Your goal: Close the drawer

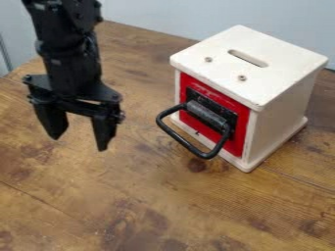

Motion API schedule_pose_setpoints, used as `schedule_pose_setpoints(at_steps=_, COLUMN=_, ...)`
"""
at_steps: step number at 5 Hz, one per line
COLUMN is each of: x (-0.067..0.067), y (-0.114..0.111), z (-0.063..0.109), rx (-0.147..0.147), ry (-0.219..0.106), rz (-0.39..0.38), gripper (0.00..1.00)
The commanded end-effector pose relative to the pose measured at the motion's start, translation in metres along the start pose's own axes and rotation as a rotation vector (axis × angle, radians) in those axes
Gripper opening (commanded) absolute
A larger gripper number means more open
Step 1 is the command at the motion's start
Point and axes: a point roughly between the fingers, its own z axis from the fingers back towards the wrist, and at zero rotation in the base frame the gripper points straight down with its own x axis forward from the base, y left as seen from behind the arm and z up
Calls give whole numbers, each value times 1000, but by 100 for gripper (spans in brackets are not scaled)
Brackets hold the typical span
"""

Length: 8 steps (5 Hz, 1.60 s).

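Approaching the drawer (pixel 210 110) is the step in hand: the gripper (pixel 76 132) hangs fingers-down over the wooden table (pixel 78 211), jaws spread wide and holding nothing, well apart from the white box (pixel 256 83) at the right. The drawer sits in the box's red front face, pulled partly out toward the lower left, with its black loop handle (pixel 187 134) projecting furthest and lying nearly flat just above the table. The drawer's sliding axis therefore runs from lower left to upper right, into the box. A good closure probably means bringing the fingers round to the outer bar of the handle, or to the drawer front behind it, then pushing straight along that axis; an oblique push may jam the drawer or skid the light-looking box across the table.
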Motion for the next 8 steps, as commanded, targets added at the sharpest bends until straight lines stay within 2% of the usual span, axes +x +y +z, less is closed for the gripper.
schedule_pose_setpoints(at_steps=1, x=7, y=6, z=47, rx=-14, ry=-80, rz=-65, gripper=100)
schedule_pose_setpoints(at_steps=2, x=13, y=7, z=76, rx=-18, ry=-90, rz=-140, gripper=100)
schedule_pose_setpoints(at_steps=5, x=-15, y=-4, z=73, rx=-26, ry=-72, rz=-290, gripper=100)
schedule_pose_setpoints(at_steps=7, x=-2, y=-12, z=70, rx=-25, ry=-69, rz=-289, gripper=100)
schedule_pose_setpoints(at_steps=8, x=-5, y=-8, z=72, rx=-16, ry=-74, rz=-231, gripper=100)
